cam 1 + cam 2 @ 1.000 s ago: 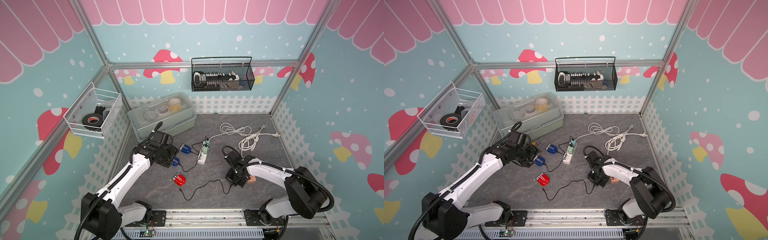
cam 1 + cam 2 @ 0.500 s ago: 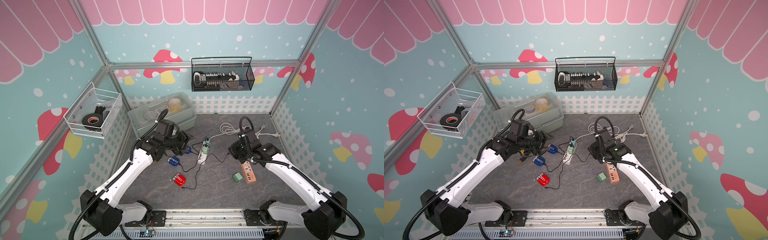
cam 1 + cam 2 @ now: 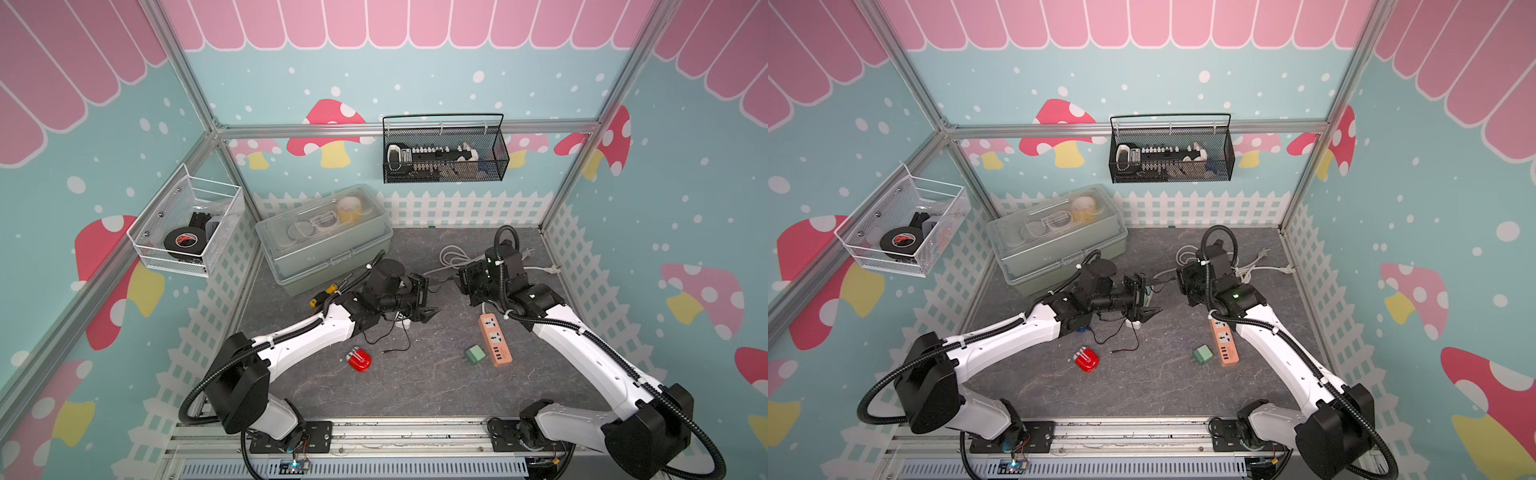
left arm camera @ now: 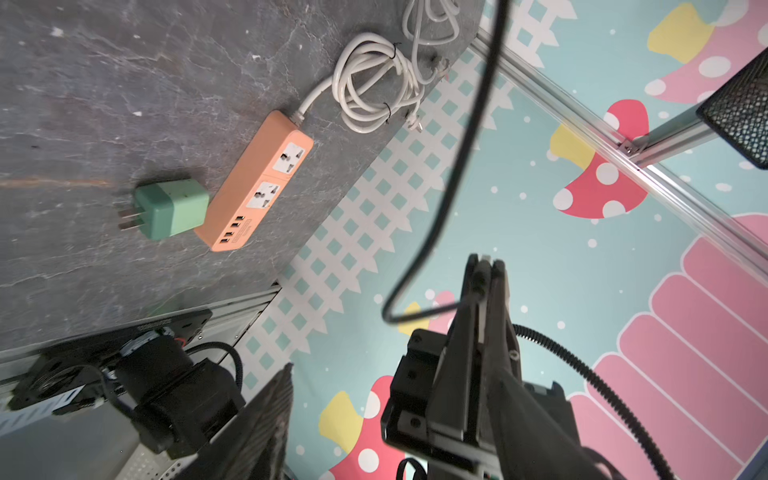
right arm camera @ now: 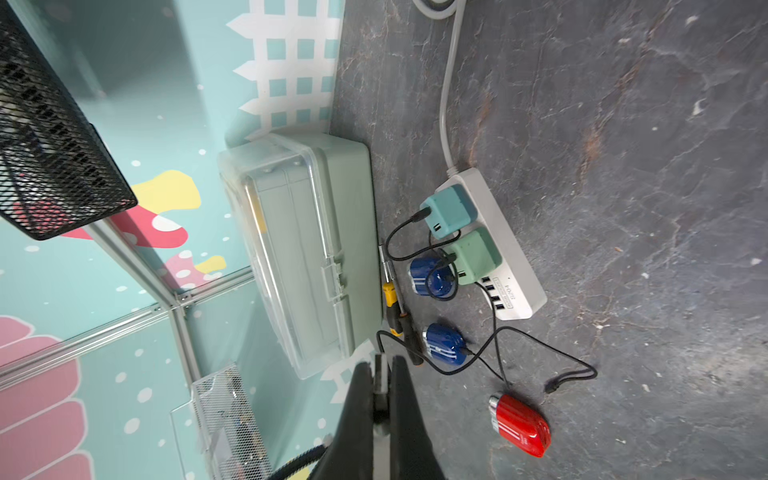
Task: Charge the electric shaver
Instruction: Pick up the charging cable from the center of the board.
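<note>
shaver: red electric shaver is lying flat on the grey mat, toward the front, between the two arms and nearer the left one.
charge cable: thin black cable is running from the right gripper's closed jaws and looping round. its free plug is lying just beside the shaver, not inserted.
left gripper: left gripper is hovering on its side over the white power strip, jaws standing wide apart, gripping nothing.
shaver vs left jaws: shaver is sitting outside the jaws, frontward of them and off toward the left arm's base, near but clearly apart.
right gripper: right gripper is hanging above the mat facing the left gripper, jaws pressed together. the charge cable is pinched between them.
shaver vs right jaws: shaver is lying well apart from them, across the mat.
nearby: blue shaver and second blue shaver are lying beside the white power strip. orange power strip and loose green adapter are lying just beside each other under the right arm's side.
</note>
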You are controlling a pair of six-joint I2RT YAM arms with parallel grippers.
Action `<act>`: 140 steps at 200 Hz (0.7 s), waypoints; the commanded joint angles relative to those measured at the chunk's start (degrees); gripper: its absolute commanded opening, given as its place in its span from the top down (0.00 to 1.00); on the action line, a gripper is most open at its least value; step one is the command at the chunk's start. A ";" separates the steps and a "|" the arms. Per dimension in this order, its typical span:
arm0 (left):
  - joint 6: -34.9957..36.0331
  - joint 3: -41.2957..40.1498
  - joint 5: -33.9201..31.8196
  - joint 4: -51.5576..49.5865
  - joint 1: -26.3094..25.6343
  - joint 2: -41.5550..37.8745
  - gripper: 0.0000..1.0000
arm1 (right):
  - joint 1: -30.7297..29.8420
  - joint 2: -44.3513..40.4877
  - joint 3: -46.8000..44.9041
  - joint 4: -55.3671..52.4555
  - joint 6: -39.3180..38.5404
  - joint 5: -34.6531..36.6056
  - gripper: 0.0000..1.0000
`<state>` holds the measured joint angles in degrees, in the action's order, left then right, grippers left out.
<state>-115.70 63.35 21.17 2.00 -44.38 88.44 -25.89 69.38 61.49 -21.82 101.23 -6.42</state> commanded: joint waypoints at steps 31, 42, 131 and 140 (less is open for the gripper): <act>-6.37 3.45 -4.06 13.00 0.04 5.37 0.31 | 0.97 -4.31 -4.47 3.95 5.01 -2.34 1.00; -6.30 3.08 -4.20 14.42 -0.09 5.75 0.39 | 1.17 -4.60 -4.83 4.16 5.12 -2.46 1.00; -6.93 1.78 -1.59 15.91 -0.37 6.85 0.78 | 2.33 -3.71 -6.05 8.24 5.96 -4.93 1.00; -6.92 1.69 -1.50 15.95 -0.36 7.09 0.79 | 2.33 -3.82 -6.20 8.21 6.25 -5.05 1.00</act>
<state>-118.43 64.95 18.61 15.77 -44.40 94.48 -23.88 65.63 55.59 -15.35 105.71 -10.70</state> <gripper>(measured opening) 0.227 0.048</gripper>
